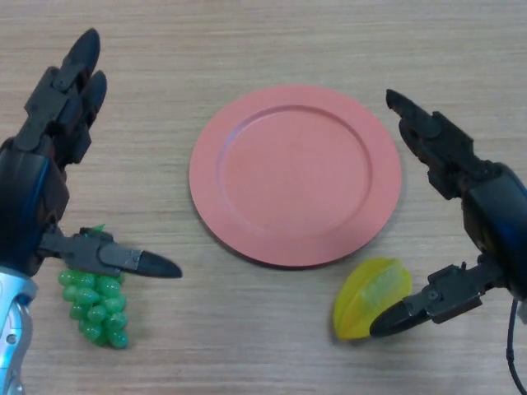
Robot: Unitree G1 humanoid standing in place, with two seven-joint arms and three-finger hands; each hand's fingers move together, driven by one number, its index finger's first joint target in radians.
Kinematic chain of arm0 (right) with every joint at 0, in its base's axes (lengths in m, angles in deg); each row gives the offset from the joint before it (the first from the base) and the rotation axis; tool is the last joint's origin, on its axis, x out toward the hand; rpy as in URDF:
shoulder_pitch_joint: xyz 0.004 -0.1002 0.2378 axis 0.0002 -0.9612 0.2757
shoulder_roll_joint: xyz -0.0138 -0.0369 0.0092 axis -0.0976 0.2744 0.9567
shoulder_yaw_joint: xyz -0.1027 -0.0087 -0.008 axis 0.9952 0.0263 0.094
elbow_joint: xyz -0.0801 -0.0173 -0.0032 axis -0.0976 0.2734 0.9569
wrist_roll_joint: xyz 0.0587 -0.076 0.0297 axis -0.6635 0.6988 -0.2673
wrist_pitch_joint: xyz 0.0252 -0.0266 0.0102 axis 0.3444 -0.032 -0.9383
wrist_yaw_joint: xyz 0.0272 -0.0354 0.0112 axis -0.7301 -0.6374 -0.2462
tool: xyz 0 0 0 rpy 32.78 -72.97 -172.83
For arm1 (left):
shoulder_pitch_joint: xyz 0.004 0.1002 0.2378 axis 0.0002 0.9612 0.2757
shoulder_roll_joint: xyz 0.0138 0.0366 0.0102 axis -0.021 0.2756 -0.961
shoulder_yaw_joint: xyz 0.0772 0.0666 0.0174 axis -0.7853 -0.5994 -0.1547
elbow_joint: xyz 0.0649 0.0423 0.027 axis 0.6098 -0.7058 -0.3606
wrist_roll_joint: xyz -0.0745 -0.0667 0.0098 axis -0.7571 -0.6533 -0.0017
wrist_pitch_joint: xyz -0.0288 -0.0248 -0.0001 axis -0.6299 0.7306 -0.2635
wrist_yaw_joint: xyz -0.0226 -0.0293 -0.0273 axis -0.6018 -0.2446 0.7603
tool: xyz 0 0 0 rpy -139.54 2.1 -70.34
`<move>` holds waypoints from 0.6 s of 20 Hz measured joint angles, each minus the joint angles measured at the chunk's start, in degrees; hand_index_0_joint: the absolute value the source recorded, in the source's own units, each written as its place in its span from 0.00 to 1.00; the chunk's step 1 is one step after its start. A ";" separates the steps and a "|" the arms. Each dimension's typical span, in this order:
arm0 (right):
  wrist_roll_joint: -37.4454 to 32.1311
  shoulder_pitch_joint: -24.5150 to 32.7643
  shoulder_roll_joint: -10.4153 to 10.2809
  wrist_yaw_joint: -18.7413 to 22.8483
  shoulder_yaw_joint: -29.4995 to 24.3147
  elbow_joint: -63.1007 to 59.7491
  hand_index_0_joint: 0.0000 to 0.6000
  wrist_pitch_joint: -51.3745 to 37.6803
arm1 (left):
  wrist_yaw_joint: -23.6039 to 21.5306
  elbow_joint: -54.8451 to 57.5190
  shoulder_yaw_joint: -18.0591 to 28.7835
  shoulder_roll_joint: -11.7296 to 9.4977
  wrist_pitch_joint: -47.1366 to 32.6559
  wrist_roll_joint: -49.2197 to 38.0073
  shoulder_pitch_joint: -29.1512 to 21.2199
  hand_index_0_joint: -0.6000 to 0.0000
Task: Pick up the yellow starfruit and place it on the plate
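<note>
The yellow starfruit (370,296) lies on the wooden table just below the right edge of the pink plate (295,174), which holds nothing. My right hand (482,206) hovers open to the right of the plate; its thumb (420,309) reaches over the starfruit's lower right side, while its fingers (428,136) stretch out straight near the plate's right rim. My left hand (41,181) is open at the left, apart from the plate, fingers pointing up and thumb (123,259) pointing right.
A bunch of green grapes (95,304) lies at the lower left, partly under my left thumb. Bare wooden tabletop surrounds the plate.
</note>
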 measured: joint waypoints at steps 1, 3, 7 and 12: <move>0.20 -0.01 0.00 0.00 0.12 -1.72 0.00 -1.95 | 0.01 -2.13 0.03 -0.49 -1.53 0.78 0.03 1.00; 2.62 -0.40 -0.01 -0.01 1.27 -5.41 0.00 -5.36 | 0.02 -3.62 0.42 -0.66 -2.81 2.27 0.54 1.00; 5.54 -0.39 0.00 -0.01 2.30 -12.68 0.00 -12.37 | 0.02 -3.50 1.51 -0.88 -5.02 2.21 0.71 1.00; 10.27 -0.12 -0.04 0.50 3.18 -20.03 0.00 -17.64 | 0.01 -0.23 2.14 -0.81 -4.94 1.85 1.45 1.00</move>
